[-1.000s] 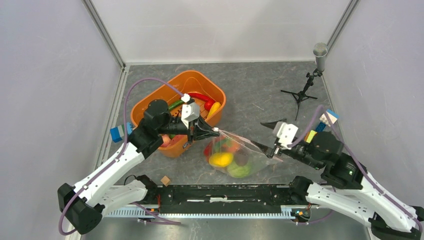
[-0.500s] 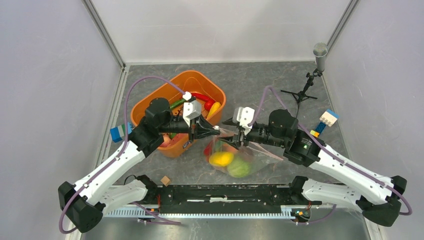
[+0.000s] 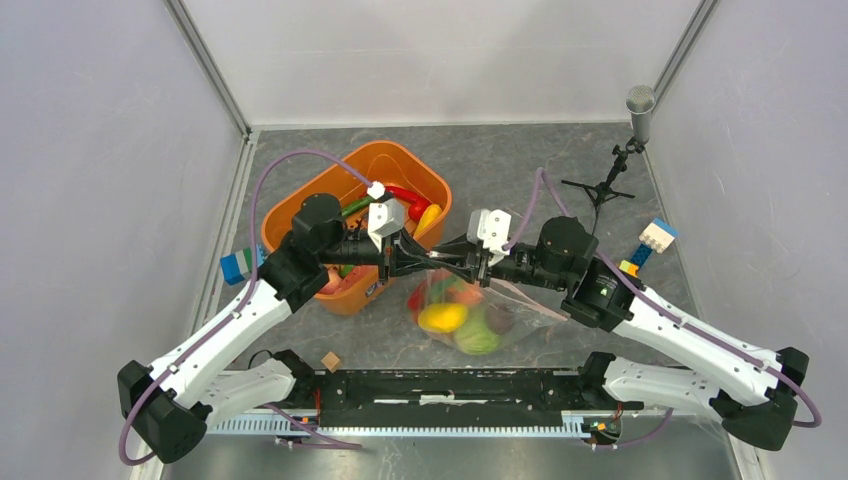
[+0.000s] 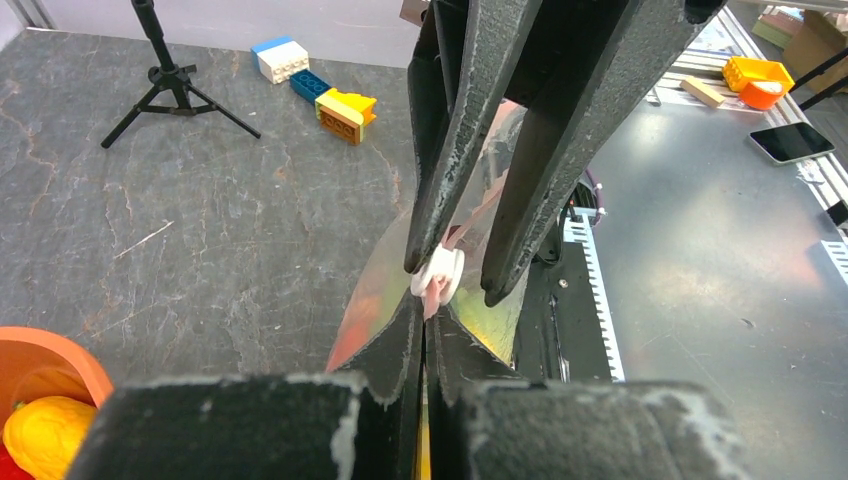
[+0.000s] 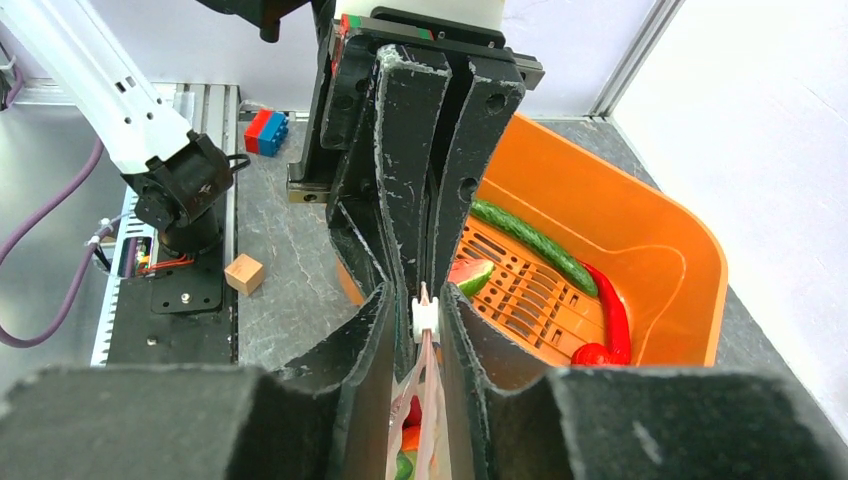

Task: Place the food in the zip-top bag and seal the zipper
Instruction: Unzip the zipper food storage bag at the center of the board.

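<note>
From above, the bag lies on the bench just right of the orange tub, food inside; its mouth runs from the corner where left gripper and right gripper meet, slanting toward the right arm. Left wrist: left gripper clamped on the zipper end. Right wrist: right gripper straddles the white slider, jaws narrowly apart; whether they pinch it cannot be told

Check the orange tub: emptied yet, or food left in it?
Not empty. The orange tub holds a red chilli, a green pod and a yellow piece; anything under the arms cannot be told.
</note>
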Controlling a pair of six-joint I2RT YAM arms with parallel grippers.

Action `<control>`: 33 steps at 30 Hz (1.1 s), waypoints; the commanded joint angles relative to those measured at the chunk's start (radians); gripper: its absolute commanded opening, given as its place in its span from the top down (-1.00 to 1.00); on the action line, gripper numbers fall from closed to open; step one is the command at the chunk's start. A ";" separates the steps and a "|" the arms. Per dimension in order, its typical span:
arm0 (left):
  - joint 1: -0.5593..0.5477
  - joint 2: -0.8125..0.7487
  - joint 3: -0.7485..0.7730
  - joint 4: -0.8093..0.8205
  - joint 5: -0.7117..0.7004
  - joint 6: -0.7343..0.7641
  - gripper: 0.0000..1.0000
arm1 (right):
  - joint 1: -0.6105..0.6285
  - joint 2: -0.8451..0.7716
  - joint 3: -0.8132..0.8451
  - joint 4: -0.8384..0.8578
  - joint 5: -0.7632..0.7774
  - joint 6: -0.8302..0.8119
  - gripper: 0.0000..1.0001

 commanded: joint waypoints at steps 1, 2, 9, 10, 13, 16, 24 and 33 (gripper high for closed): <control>-0.004 -0.006 0.054 0.033 0.010 0.014 0.96 | 0.001 -0.006 -0.005 0.008 -0.009 -0.014 0.44; -0.004 -0.006 0.054 0.033 0.010 0.015 0.95 | 0.000 -0.008 -0.004 0.000 -0.007 -0.018 0.30; -0.004 -0.005 0.057 0.033 0.020 0.015 0.95 | 0.000 -0.019 -0.012 -0.017 0.031 -0.030 0.19; -0.004 -0.005 0.057 0.033 0.022 0.015 0.95 | 0.000 -0.018 -0.012 -0.017 0.031 -0.030 0.26; -0.005 -0.006 0.057 0.033 0.023 0.015 0.95 | 0.001 -0.014 -0.009 -0.021 0.023 -0.030 0.42; -0.005 -0.005 0.059 0.033 0.024 0.014 0.95 | -0.001 -0.017 -0.015 -0.013 0.020 -0.030 0.84; -0.035 0.010 0.066 0.034 0.025 0.016 0.95 | 0.000 -0.022 -0.061 0.112 0.031 0.036 1.00; -0.072 0.024 0.077 -0.019 0.016 0.043 0.95 | 0.001 -0.028 -0.102 0.222 0.037 0.088 1.00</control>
